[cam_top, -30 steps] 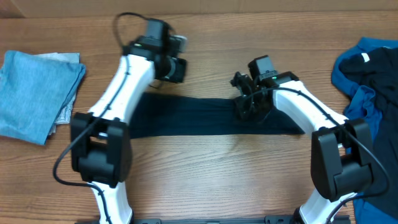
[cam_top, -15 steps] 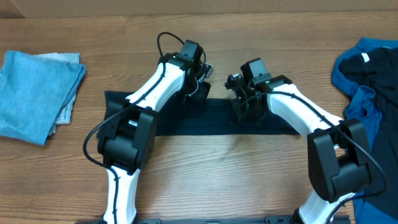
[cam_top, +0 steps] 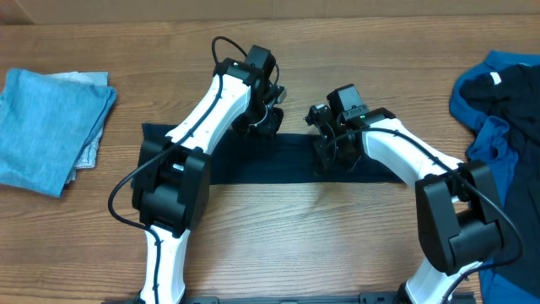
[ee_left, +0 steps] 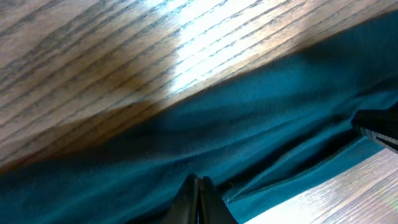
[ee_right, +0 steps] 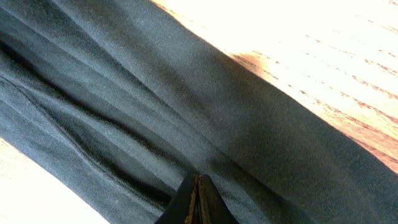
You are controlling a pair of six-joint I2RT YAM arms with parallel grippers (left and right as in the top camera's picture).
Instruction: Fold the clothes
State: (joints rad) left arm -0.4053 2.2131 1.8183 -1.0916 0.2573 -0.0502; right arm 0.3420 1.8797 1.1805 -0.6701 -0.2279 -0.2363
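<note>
Left tool (ee_left: 198, 182) and right tool (ee_right: 198, 180) are both sitting closed, left tips held above and right tips touching flat dark navy fabric garment (cam_top: 287, 160) on wooden desk (cam_top: 278, 236)

The top camera hangs high above the tabletop (cam_top: 278, 228) and looks straight down, so it sees the whole dark cloth (cam_top: 287, 160). The left wrist camera looks down from very close, with the left fingers (ee_left: 188, 205) at its bottom edge. The right wrist camera does the same, with the right fingers (ee_right: 183, 208) at the bottom. All three views share one thing: the dark cloth on the wood.
</note>
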